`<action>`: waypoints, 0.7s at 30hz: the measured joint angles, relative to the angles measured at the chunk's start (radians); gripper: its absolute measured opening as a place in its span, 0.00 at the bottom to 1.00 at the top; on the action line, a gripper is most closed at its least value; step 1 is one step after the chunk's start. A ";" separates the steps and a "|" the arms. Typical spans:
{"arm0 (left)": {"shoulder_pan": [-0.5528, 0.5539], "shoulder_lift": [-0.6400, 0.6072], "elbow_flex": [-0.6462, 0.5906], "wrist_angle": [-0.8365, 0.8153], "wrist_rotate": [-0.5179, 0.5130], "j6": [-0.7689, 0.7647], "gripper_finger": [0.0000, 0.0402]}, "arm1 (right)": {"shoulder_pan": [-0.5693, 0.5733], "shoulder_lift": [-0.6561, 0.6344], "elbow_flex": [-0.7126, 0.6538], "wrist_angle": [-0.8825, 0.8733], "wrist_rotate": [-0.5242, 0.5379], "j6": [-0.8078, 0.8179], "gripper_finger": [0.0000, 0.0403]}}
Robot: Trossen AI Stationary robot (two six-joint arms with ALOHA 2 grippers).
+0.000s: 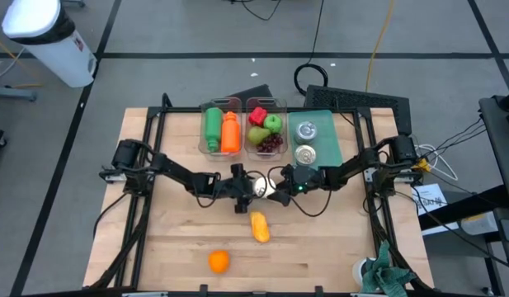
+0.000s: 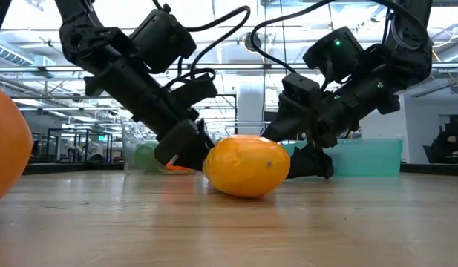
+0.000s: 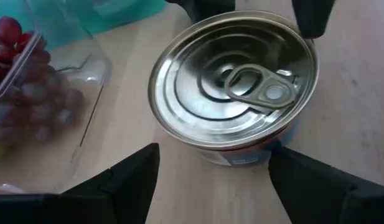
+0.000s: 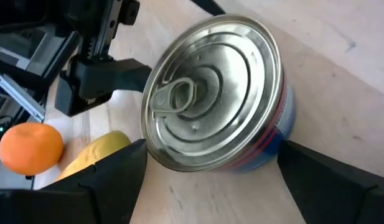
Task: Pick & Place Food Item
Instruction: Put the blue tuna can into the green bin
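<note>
A silver can with a pull-tab lid (image 3: 235, 93) (image 4: 210, 99) stands on its base on the wooden table, mid-table (image 1: 261, 188). My left gripper (image 1: 242, 191) (image 3: 213, 180) is open on the can's left, its fingertips just short of it. My right gripper (image 1: 279, 190) (image 4: 210, 180) is open on the can's right, its fingers flanking the can's lower wall. In the low view a yellow mango-like fruit (image 2: 247, 165) hides the can between both grippers. My right gripper comes slanting down from the table's right, with its fingers (image 4: 304, 174) close to either side of the can's lower wall (image 4: 269, 146). I cannot tell whether they touch it. The can stands on the table.
The yellow fruit (image 1: 259, 227) lies just near of the grippers, and an orange (image 1: 219, 261) lies nearer the near edge. At the far side stand clear bins with bottles (image 1: 221, 128) and fruit (image 1: 266, 132), and a teal tray (image 1: 320, 124) with two cans. A cloth (image 1: 384, 276) lies at the near right corner.
</note>
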 joint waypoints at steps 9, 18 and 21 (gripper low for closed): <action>0.023 -0.003 0.006 0.027 -0.033 -0.008 0.74 | 0.000 0.005 -0.002 0.071 -0.017 -0.013 0.86; 0.022 -0.004 0.007 0.021 -0.024 -0.040 0.74 | -0.010 0.002 0.001 0.084 -0.041 -0.017 0.86; 0.021 -0.004 0.007 0.018 -0.017 -0.040 0.74 | -0.018 0.002 0.001 0.078 -0.074 -0.019 0.86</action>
